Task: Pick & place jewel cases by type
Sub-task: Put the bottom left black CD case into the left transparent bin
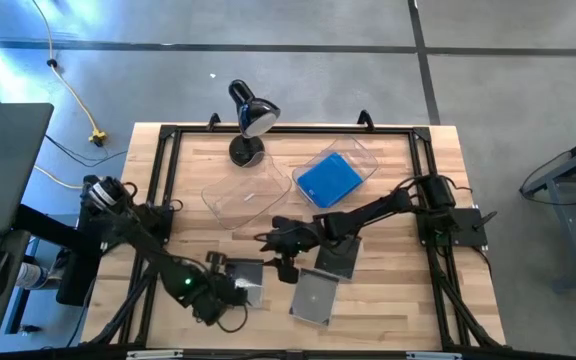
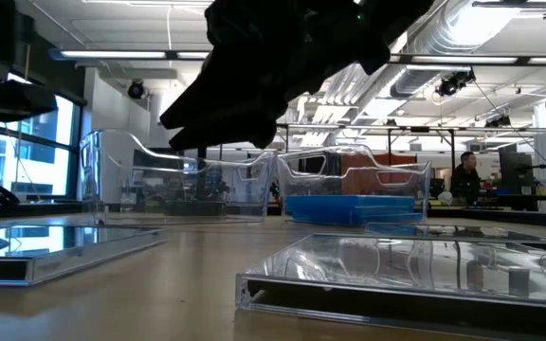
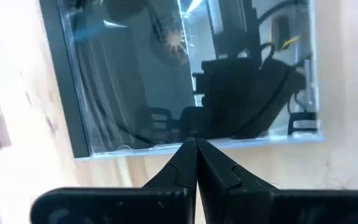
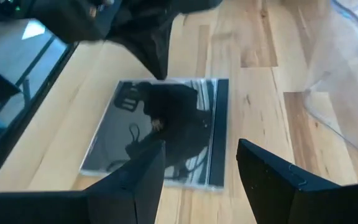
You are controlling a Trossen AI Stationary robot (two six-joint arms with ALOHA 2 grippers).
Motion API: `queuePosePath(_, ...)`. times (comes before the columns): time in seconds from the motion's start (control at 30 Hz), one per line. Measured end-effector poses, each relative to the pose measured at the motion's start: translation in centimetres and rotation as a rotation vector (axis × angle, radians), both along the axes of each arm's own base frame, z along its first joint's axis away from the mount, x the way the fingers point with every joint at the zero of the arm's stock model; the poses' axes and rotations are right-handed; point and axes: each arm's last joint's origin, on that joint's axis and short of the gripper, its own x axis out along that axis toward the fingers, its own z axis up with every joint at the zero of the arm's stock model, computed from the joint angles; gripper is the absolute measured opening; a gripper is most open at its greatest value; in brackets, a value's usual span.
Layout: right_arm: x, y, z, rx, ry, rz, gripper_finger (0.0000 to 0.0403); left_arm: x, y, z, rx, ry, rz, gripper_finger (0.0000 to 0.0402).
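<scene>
Three dark grey jewel cases lie flat on the wooden table: one by my left gripper, two further right. Blue cases lie stacked in the right-hand clear bin. My left gripper is shut, its tips at one edge of the left grey case. My right gripper is open and hovers above the same case, which lies below and ahead of its fingers. In the low view a dark gripper hangs over two grey cases. My left gripper points its shut fingertips at the edge of the left grey case, coming nearly straight down, from the table's left side. The case lies flat on the table. I cannot tell whether the tips touch it.
A second clear bin stands left of the blue-filled one, with nothing showing inside. A black desk lamp stands at the far edge behind it. A black frame runs around the tabletop. A person sits in the room beyond.
</scene>
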Motion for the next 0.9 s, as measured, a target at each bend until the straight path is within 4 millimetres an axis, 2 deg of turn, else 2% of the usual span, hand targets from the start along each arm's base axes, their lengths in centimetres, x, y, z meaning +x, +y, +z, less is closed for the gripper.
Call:
queuePosePath(0.2, 0.1, -1.2, -0.2, 0.015, 0.027, -0.036, 0.0186, 1.0, 0.9, 0.2, 0.012, 0.012, -0.057, 0.0001)
queuePosePath(0.37, 0.2, -2.4, -1.6, 0.089, 0.116, -0.098, 0.0186, 2.3, -0.3, 2.3, 0.018, -0.074, -0.142, 0.0001)
queuePosePath(0.57, 0.4, -3.2, -2.9, 0.175, 0.168, -0.115, 0.0186, 3.1, -2.1, 4.9, -0.068, -0.150, -0.168, 0.0001)
queuePosePath(0.7, 0.5, -3.2, -2.9, 0.172, 0.162, -0.119, 0.0186, 3.0, -3.1, 4.5, -0.184, -0.172, -0.126, 0.0001)
queuePosePath(0.9, 0.5, -3.1, -2.9, 0.189, 0.160, -0.122, 0.0186, 2.2, -5.0, 1.2, -0.206, -0.123, -0.107, 0.0000)
